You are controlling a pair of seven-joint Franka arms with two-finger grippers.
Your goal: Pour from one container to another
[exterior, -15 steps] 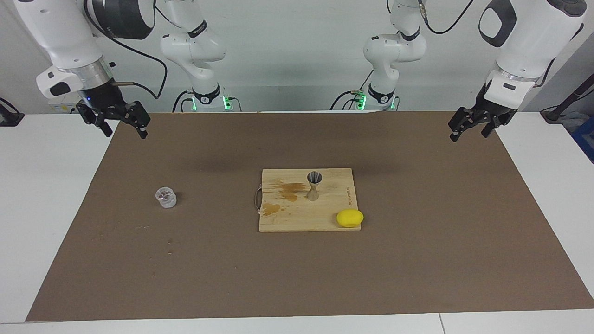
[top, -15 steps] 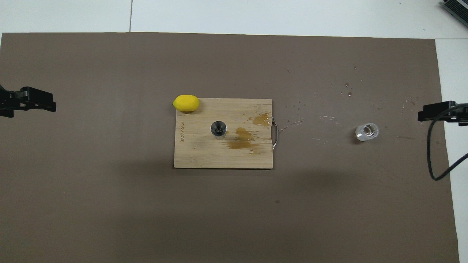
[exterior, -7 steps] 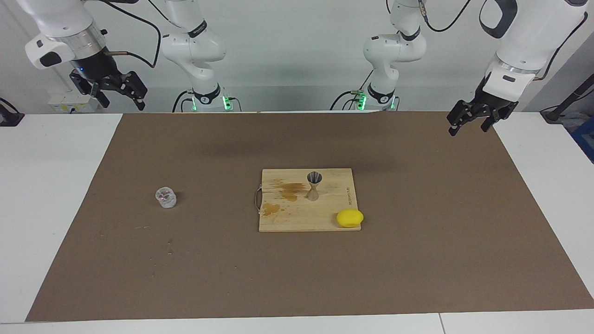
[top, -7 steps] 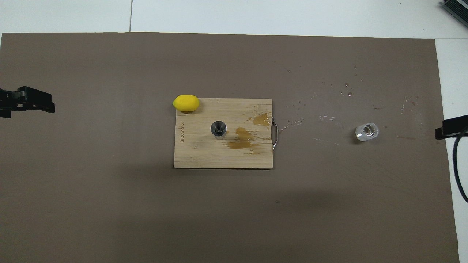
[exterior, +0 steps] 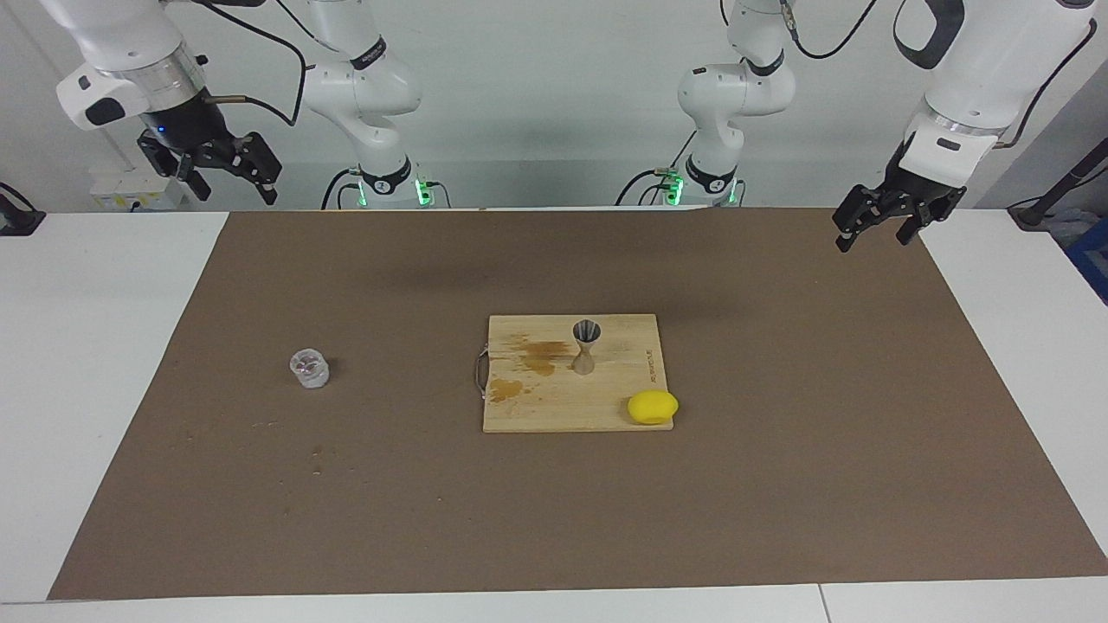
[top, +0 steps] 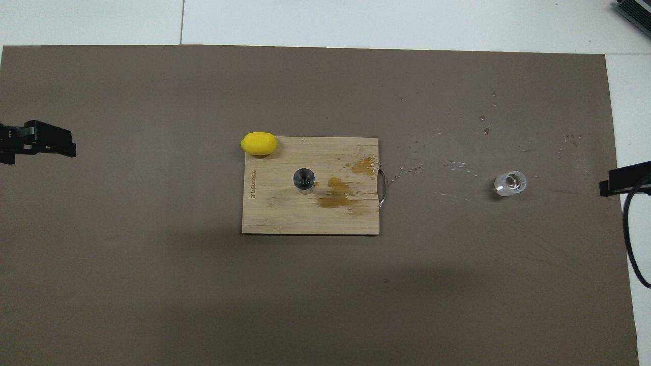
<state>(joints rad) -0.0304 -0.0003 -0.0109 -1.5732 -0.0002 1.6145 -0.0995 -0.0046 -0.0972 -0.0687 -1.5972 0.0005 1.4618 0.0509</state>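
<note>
The cup (exterior: 309, 369) stands at centre left of the facing view; the jigger (exterior: 586, 346) is upright on the board (exterior: 528, 407) at centre. Left gripper (exterior: 881, 223) and right gripper (exterior: 227, 171) hang in the top corners with jaws apart, holding nothing.

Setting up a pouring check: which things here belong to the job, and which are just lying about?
For the job: glass cup, on the mat; metal jigger, upright on the cutting board.
Lying about: lemon, at the board's corner; brown stains.
</note>
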